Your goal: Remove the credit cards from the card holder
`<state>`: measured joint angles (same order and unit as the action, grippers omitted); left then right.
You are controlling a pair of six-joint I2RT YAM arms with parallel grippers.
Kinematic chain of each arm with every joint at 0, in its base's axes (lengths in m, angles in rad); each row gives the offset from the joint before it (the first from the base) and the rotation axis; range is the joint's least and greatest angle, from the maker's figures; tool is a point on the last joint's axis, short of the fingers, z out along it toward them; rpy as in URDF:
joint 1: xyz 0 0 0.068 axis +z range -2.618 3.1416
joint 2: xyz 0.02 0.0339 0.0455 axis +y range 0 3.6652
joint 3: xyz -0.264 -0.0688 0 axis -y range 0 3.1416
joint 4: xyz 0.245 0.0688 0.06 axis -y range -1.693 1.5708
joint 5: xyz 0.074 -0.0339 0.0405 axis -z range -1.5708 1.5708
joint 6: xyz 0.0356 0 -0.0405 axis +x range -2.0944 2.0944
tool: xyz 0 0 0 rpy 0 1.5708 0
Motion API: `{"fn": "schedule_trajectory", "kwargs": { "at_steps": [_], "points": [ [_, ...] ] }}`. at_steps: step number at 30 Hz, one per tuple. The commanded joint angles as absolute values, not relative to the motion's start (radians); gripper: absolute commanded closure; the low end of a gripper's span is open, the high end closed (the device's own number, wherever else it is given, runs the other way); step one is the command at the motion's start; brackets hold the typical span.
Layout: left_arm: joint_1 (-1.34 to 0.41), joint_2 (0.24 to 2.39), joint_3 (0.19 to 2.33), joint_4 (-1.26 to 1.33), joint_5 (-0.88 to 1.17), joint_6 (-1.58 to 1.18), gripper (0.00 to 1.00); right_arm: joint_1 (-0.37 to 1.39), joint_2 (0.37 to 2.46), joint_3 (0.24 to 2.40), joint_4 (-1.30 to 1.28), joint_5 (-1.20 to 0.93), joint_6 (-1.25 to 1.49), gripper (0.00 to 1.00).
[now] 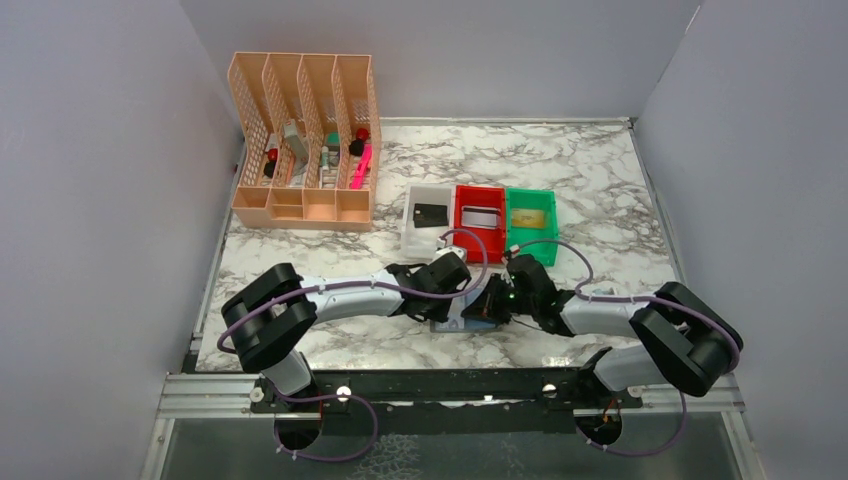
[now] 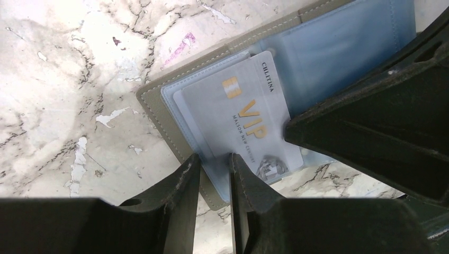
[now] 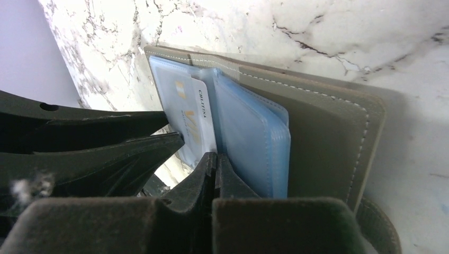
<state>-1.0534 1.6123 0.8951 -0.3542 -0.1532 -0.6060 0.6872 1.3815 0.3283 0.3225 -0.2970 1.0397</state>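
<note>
Cards (image 1: 430, 213) lie in bins (image 1: 480, 189); one card (image 2: 249, 116) remains in holder (image 2: 159, 114), near edge. Right claw (image 3: 214, 161) is clenched; left claw (image 2: 214, 161): slightly open.

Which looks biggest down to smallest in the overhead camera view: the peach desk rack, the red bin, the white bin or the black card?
1. Peach desk rack, clearly the largest.
2. Red bin and white bin: these look about alike, so I won't rank them.
3. Black card, lying inside the white bin.
</note>
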Motion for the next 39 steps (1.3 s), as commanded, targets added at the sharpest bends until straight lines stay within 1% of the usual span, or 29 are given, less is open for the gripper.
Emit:
{"fn": "schedule_trajectory", "kwargs": {
  "at_steps": [1, 10, 11, 14, 16, 20, 23, 29, 34, 39],
  "points": [
    [-1.058, 1.657, 0.867, -0.435, -0.211, -0.597, 0.72, 0.663, 1.326, 0.291, 0.323, -0.294, 1.031, 0.99],
    [-1.058, 1.655, 0.871, -0.434, -0.211, -0.598, 0.72, 0.636, 1.273, 0.276, 0.271, -0.298, 1.009, 0.99],
    [-1.057, 1.654, 0.872, -0.434, -0.21, -0.596, 0.72, 0.636, 1.274, 0.277, 0.277, -0.304, 1.01, 0.96],
    [-1.059, 1.649, 0.875, -0.433, -0.206, -0.592, 0.72, 0.637, 1.3, 0.283, 0.331, -0.352, 1.012, 0.83],
    [-1.058, 1.647, 0.877, -0.432, -0.204, -0.587, 0.72, 0.637, 1.327, 0.298, 0.352, -0.374, 1.008, 0.78],
    [-1.059, 1.641, 0.879, -0.431, -0.196, -0.585, 0.72, 0.637, 1.393, 0.338, 0.358, -0.384, 0.971, 0.72],
    [-1.06, 1.64, 0.882, -0.43, -0.192, -0.584, 0.72, 0.637, 1.45, 0.359, 0.367, -0.398, 0.96, 0.71],
    [-1.06, 1.643, 0.877, -0.423, -0.184, -0.586, 0.75, 0.637, 1.508, 0.344, 0.436, -0.42, 0.983, 0.73],
    [-1.06, 1.638, 0.873, -0.423, -0.186, -0.587, 0.75, 0.637, 1.512, 0.328, 0.483, -0.443, 1.012, 0.89],
    [-1.06, 1.631, 0.865, -0.423, -0.192, -0.588, 0.75, 0.636, 1.476, 0.314, 0.488, -0.442, 1.027, 0.99]
  ]
}}
